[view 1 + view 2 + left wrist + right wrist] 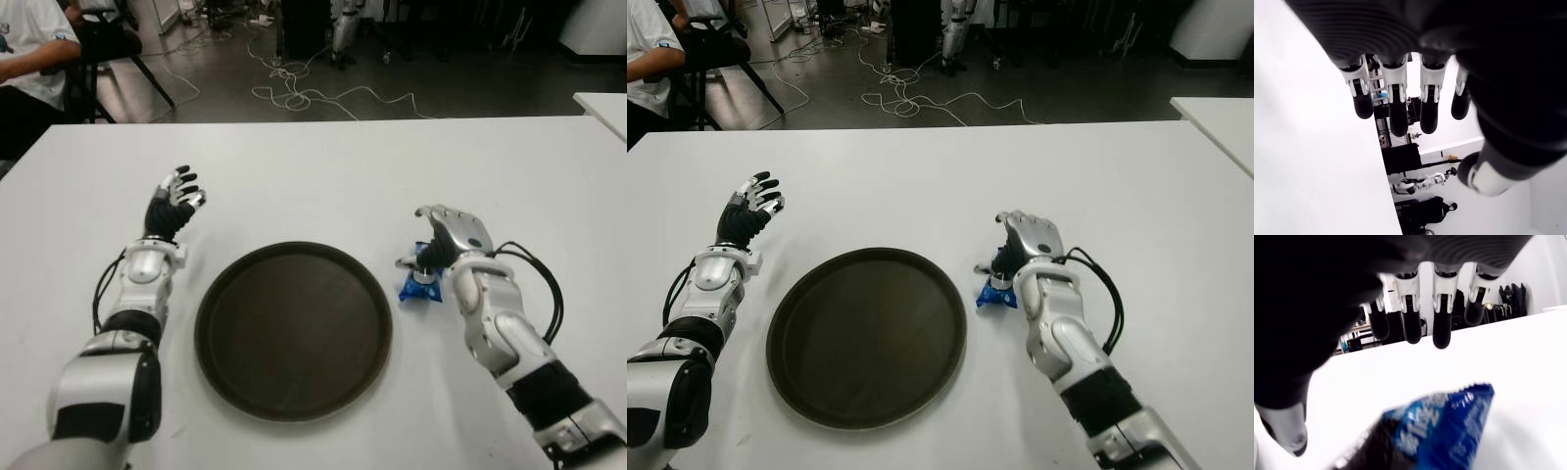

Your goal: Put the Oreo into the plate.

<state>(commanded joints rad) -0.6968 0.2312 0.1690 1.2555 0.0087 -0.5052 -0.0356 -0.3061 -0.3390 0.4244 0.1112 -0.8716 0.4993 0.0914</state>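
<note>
A small blue Oreo packet [419, 285] lies on the white worktop [323, 176], just to the right of a dark round plate [293, 329] and close beside its rim without clearly touching it. The packet's long axis seems to run roughly away from the robot, with one crimped end pointing toward the far side of the worktop; in the right wrist view that end fans out wide and the other end runs out of the picture at the bottom edge. The right hand [443, 247] sits over the far part of the packet, palm down, its fingers [1442, 328] extended past the wrapper and not closed around it, so the hand is relaxed and grasps nothing; whether the palm or thumb touches the wrapper cannot be told. The left hand [174, 204] shows to the left of the plate, well apart from the packet, its fingers spread and holding nothing. The plate holds nothing. Beyond the far edge of the worktop, cables [294, 93] trail over a dark floor, and a seated person [29, 54] in a white shirt shows at the far left.
</note>
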